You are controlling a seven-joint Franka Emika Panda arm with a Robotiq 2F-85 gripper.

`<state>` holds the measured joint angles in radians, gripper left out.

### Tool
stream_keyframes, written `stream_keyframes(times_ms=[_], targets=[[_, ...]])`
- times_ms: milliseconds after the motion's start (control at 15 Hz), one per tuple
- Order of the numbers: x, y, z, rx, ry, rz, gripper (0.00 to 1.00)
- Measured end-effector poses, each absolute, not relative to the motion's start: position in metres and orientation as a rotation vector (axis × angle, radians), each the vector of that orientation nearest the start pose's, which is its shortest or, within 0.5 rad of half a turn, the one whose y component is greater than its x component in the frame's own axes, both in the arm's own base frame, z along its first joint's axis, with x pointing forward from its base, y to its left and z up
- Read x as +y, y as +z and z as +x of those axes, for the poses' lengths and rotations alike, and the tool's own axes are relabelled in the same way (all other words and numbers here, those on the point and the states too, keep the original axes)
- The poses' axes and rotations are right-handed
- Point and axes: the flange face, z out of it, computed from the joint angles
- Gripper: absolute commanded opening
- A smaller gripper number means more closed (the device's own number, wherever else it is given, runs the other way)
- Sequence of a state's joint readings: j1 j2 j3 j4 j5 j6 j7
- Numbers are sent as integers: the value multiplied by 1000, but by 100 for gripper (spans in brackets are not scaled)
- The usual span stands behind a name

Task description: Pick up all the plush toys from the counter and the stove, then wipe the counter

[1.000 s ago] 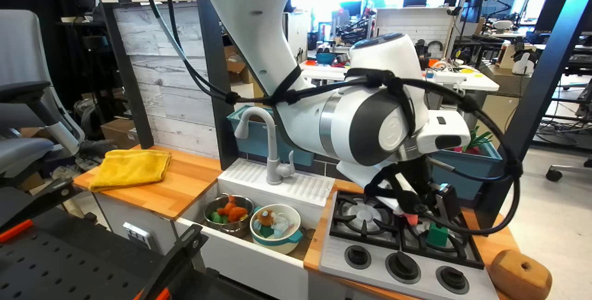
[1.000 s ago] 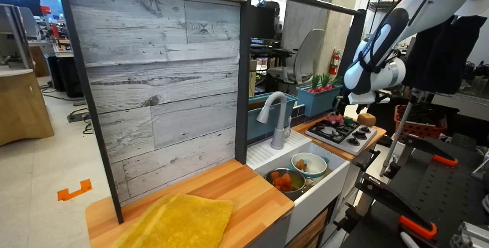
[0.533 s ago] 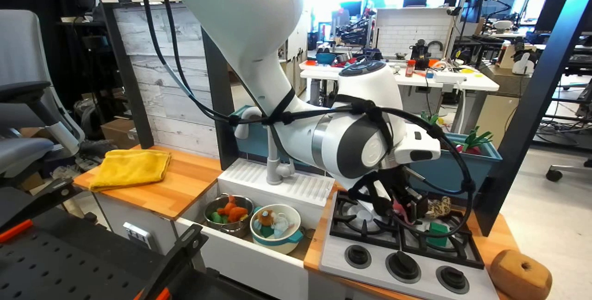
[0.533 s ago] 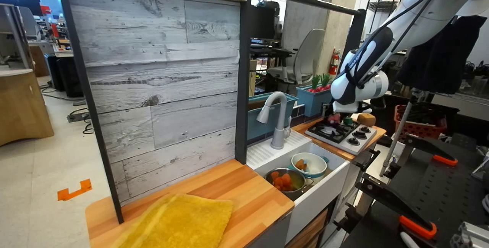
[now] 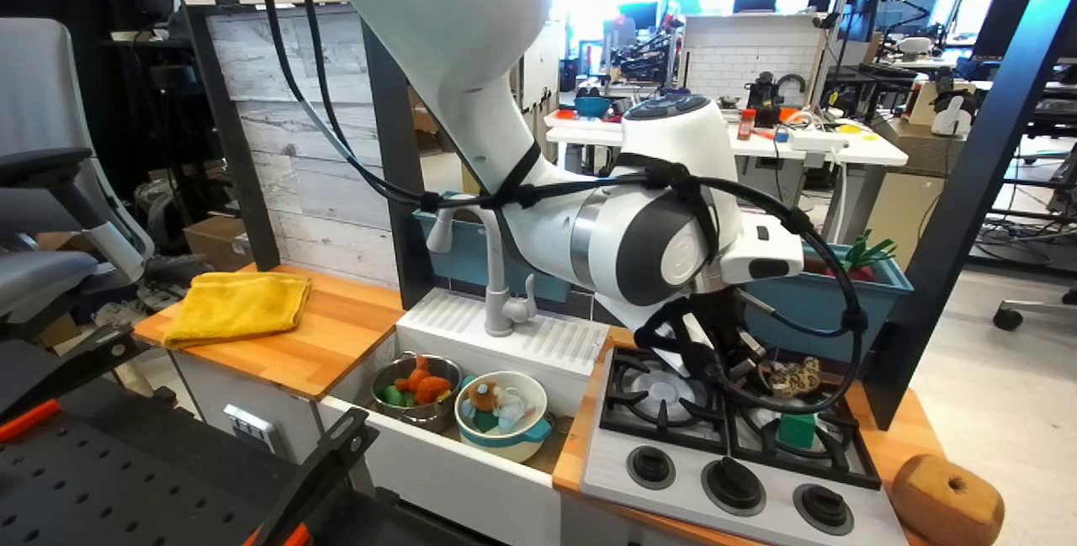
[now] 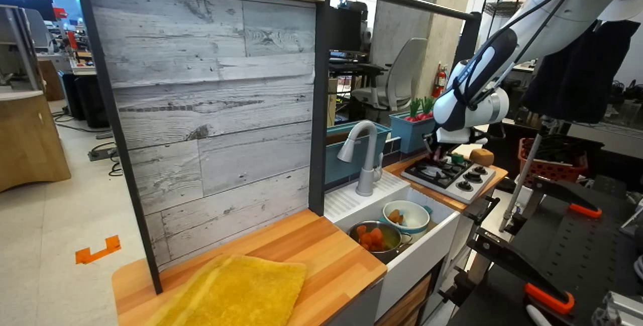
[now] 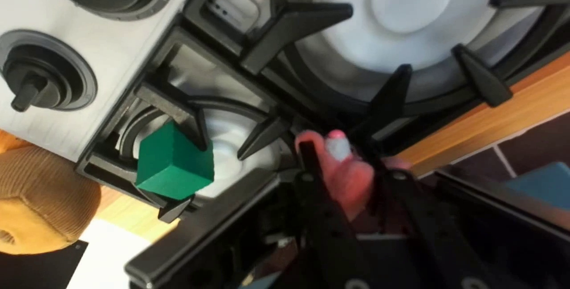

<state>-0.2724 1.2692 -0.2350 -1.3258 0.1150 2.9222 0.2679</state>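
Robotics lab, by the look of it, done up kitchen-style: wooden counter (image 6: 336, 260), sink (image 5: 446, 479), faucet (image 6: 369, 165), stove (image 5: 688, 495) w/ black knobs (image 5: 733, 485). But check the bkgd, that's pure workspace: white table (image 5: 867, 152) loaded w/ misc. equip. (image 5: 764, 100), office chair (image 6: 407, 72), monitor (image 6: 345, 29), concrete pillar (image 6: 402, 14), fire ext. (image 6: 440, 84) by it. And here, the clincher, a big white robot arm (image 5: 547, 235) hangs right over the stove, black cable (image 5: 589, 186) strapped along it!

Bent arm (image 5: 547, 235), pincer (image 7: 340, 151) pointing down, clamped

One stove (image 5: 688, 472), two planters (image 6: 408, 137), one faucet (image 5: 496, 273), one cloth (image 5: 238, 304).
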Motion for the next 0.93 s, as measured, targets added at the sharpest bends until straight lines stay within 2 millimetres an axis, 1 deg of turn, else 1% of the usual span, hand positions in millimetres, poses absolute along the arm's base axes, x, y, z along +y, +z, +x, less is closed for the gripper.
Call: stream_keyframes(times_ms=[67, 133, 200, 333, 467, 533, 600, 800, 867, 933], targets=[[-312, 11, 645, 1040, -526, -3107, 2], [-304, 19, 644, 974, -493, -3113, 5], [-294, 28, 642, 896, -468, -3115, 4], [-271, 46, 638, 732, -434, -3111, 4], [-244, 58, 629, 567, -394, -3097, 4], [-227, 59, 622, 489, -360, -3090, 4], [-208, 56, 613, 419, -315, -3083, 4], [-158, 36, 585, 278, -160, -3062, 4], [-143, 29, 578, 248, -125, -3059, 43], [-131, 24, 574, 222, -112, -3061, 44]])
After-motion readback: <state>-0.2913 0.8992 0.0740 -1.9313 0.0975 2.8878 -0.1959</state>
